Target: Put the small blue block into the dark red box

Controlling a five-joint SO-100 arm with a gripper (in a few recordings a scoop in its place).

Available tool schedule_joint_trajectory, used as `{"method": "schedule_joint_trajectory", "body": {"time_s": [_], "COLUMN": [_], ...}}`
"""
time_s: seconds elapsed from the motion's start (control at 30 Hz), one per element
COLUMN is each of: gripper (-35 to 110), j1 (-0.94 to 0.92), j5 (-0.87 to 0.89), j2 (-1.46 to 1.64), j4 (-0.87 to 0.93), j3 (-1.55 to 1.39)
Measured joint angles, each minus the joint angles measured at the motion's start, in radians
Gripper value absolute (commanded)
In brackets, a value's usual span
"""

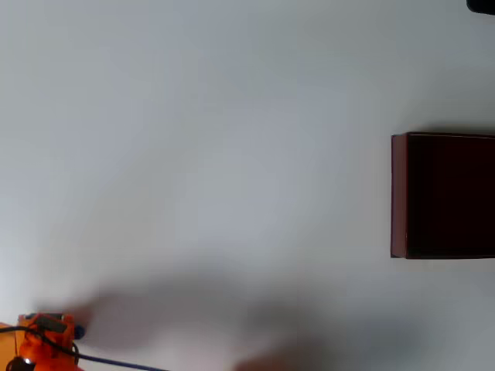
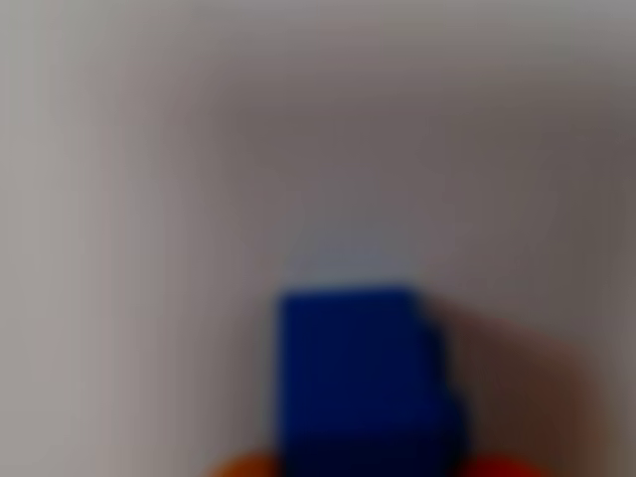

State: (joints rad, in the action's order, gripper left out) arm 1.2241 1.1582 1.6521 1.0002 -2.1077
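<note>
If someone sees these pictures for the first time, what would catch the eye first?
Probably the dark red box, cut off by the overhead view's right edge, alone on the pale table. Next, the small blue block blurred at the wrist view's bottom centre, orange beside it, and the orange tool at the overhead's bottom-left corner.

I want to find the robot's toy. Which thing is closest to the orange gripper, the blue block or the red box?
The small blue block, wedged between the gripper's orange tips in the wrist view. The dark red box sits far across the table.
</note>
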Motion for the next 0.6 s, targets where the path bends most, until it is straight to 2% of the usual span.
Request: {"method": "schedule_joint_trajectory", "body": {"time_s": [0.27,0.43,0.6], "gripper": [0,0,0], "j1": [0.0,-0.025,-0.184], "j5": [-0.002,-0.025,-0.15], "j2": [0.003,0.117,0.371], "j4": [0.025,0.169,0.33], "j3": [-0.003,-0.005,-0.012]}}
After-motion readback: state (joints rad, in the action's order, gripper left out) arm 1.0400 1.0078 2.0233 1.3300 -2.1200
